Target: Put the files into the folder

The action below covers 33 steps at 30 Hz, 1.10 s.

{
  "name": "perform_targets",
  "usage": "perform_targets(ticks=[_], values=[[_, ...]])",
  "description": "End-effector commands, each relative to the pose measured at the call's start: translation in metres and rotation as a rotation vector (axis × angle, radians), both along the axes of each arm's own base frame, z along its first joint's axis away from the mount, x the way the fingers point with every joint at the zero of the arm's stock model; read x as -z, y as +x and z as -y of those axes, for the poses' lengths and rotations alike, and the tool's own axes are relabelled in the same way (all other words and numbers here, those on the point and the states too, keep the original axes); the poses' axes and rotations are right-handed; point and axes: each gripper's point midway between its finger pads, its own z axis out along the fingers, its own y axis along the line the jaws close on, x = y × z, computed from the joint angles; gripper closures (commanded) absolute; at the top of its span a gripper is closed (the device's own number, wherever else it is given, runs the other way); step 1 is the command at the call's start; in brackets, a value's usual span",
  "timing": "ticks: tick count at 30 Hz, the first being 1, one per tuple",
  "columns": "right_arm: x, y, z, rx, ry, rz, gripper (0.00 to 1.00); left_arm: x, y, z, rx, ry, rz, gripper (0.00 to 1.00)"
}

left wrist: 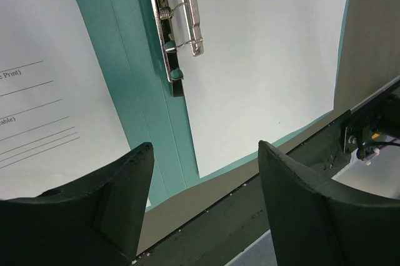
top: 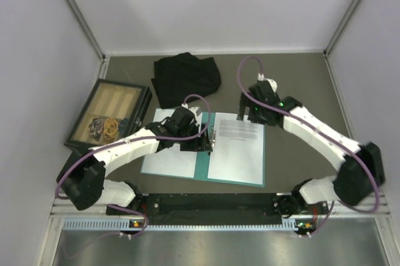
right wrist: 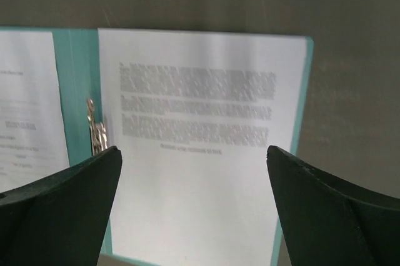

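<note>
As the top camera looks down, the folder (top: pixel 201 165) lies open and flat on the tabletop (top: pixel 300 85), just ahead of the arm bases. A sheet covers each flap: the left sheet (top: pixel 167 157) and the right sheet (top: pixel 237 150), which has printed lines at its far end. The left fingers (top: pixel 205 141) hang over the middle of the spine. The right fingers (top: pixel 253 115) hover at the far edge of the right flap. A black cloth (top: pixel 186 77) lies crumpled beyond the folder, and a tray (top: pixel 106 113) sits to the left, apart from it

From the left wrist, the left fingers (left wrist: pixel 106 210) stand spread with nothing between them, above the teal spine (left wrist: pixel 131 91). A metal clip (left wrist: pixel 178 22) lies along the spine at the right sheet's (left wrist: pixel 269 60) inner edge, and the left sheet (left wrist: pixel 37 91) is on the spine's other side

From the right wrist, the right fingers (right wrist: pixel 331 210) are spread wide and empty above the right sheet (right wrist: pixel 200 172), whose text is blurred. Teal borders it on the far and right sides. The clip (right wrist: pixel 97 132) sits at its left edge, with the left sheet (right wrist: pixel 28 110) beyond the spine
</note>
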Motion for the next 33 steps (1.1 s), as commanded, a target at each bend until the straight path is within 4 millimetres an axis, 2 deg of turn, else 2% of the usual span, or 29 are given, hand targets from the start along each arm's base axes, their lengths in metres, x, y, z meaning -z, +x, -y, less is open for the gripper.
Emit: perform_targets(ticks=[1,2,3,4,6,8,9,10,12,13,18,21,28,33], values=[[-0.017,0.074,-0.050,-0.163,0.040,0.081,0.06,-0.019,0.012,0.016,0.029,-0.069,0.060,0.28],[-0.014,0.083,-0.057,-0.173,0.045,0.074,0.08,-0.016,0.012,0.014,0.034,-0.051,0.058,0.28],[-0.001,0.100,-0.071,-0.193,0.052,0.047,0.10,-0.016,0.013,0.015,0.038,-0.045,0.057,0.28],[0.004,0.107,-0.075,-0.198,0.055,0.040,0.15,-0.018,0.013,0.015,0.043,-0.042,0.060,0.28],[0.019,0.124,-0.090,-0.213,0.071,0.029,0.16,-0.020,0.014,0.014,0.054,-0.035,0.066,0.28],[0.032,0.131,-0.098,-0.226,0.085,0.005,0.17,-0.022,0.015,0.013,0.058,-0.024,0.083,0.28],[0.028,0.138,-0.103,-0.227,0.088,0.014,0.18,-0.022,0.017,0.008,0.049,-0.003,0.093,0.28],[0.044,0.139,-0.104,-0.230,0.077,-0.021,0.18,-0.022,0.018,0.006,0.047,0.006,0.101,0.28],[0.051,0.143,-0.105,-0.226,0.073,-0.028,0.18,-0.022,0.020,0.003,0.050,0.023,0.117,0.28],[0.061,0.143,-0.106,-0.230,0.063,-0.046,0.18,-0.023,0.020,0.001,0.048,0.028,0.119,0.28],[0.083,0.134,-0.097,-0.223,0.027,-0.092,0.17,-0.024,0.022,-0.001,0.048,0.026,0.124,0.28],[0.089,0.126,-0.096,-0.234,0.042,-0.104,0.17,-0.024,0.024,-0.004,0.042,0.020,0.129,0.28],[0.096,0.111,-0.108,-0.284,0.086,-0.131,0.17,-0.022,0.026,-0.009,0.034,0.013,0.123,0.28],[0.088,0.110,-0.112,-0.297,0.069,-0.111,0.17,-0.026,0.027,-0.014,0.023,0.011,0.133,0.28]])
